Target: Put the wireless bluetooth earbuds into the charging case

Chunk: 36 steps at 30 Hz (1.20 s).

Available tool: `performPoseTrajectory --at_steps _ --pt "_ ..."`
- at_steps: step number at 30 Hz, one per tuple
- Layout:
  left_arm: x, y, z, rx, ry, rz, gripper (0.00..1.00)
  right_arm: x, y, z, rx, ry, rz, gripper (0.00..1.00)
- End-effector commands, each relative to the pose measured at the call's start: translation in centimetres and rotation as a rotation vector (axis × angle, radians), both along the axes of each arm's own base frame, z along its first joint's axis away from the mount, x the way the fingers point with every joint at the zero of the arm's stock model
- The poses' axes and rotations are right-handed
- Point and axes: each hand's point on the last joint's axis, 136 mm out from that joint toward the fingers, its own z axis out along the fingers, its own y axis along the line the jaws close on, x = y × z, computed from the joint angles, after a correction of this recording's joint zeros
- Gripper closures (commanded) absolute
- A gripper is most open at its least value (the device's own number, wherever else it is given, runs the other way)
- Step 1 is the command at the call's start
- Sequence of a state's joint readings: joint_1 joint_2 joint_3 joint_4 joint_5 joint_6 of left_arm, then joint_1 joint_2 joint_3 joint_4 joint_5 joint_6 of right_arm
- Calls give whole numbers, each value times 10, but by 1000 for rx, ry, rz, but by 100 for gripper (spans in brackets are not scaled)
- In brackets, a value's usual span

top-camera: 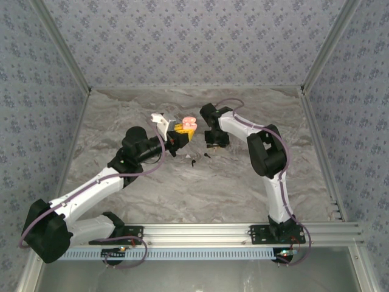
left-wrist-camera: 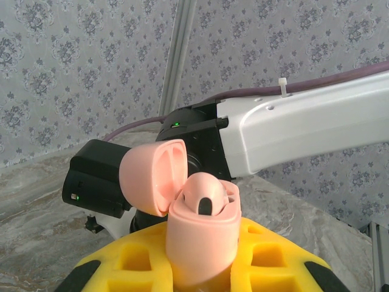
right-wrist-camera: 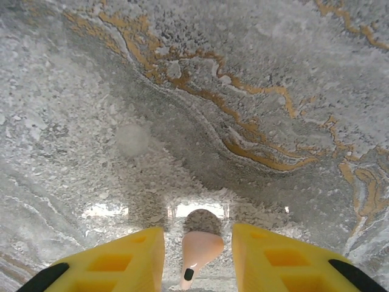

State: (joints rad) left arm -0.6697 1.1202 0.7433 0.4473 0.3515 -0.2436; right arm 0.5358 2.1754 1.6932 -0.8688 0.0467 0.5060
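Note:
My left gripper [left-wrist-camera: 203, 267] is shut on the pink charging case [left-wrist-camera: 200, 240] and holds it upright above the table, its lid [left-wrist-camera: 152, 176] swung open to the left. One pink earbud [left-wrist-camera: 205, 196] with a black spot sits in the case's socket. In the top view the case [top-camera: 189, 125] is at the table's centre, at the left gripper [top-camera: 181, 135]. My right gripper [right-wrist-camera: 197, 234] points down at the marble table. A second pink earbud [right-wrist-camera: 203, 246] lies on the table between its yellow fingers [right-wrist-camera: 130, 258], with a gap on each side. In the top view the right gripper [top-camera: 211, 144] hangs just right of the case.
The right arm's white link [left-wrist-camera: 304, 121] and black wrist [left-wrist-camera: 100, 182] stand close behind the case. Two small dark bits [top-camera: 193, 162] lie on the marble table [top-camera: 182, 194] below the grippers. Patterned walls and aluminium posts [top-camera: 61, 48] enclose the table.

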Motion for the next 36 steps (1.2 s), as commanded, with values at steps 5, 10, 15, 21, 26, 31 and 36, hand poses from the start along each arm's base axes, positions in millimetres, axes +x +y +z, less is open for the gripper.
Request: performPoseTrajectory --at_steps 5,10,15,21,26,31,36 --pt "-4 -2 26 -38 -69 -17 86 -3 -3 -11 -39 39 -12 66" --pt "-4 -1 25 -35 -67 -15 86 -5 -3 -15 -43 50 -8 68" --pt "-3 -1 25 -35 -67 -13 86 -7 -3 -18 -47 60 2 73" --pt "-4 -2 24 -34 -66 -14 86 -8 -3 -16 -43 55 27 77" --pt "-4 -1 23 -31 -61 -13 86 -5 0 -5 22 19 58 78" --pt "-3 -1 23 -32 -58 -11 86 0 -3 7 42 -17 111 78" --pt "-3 -1 21 -31 -53 -11 86 0 -14 16 26 -36 164 78"
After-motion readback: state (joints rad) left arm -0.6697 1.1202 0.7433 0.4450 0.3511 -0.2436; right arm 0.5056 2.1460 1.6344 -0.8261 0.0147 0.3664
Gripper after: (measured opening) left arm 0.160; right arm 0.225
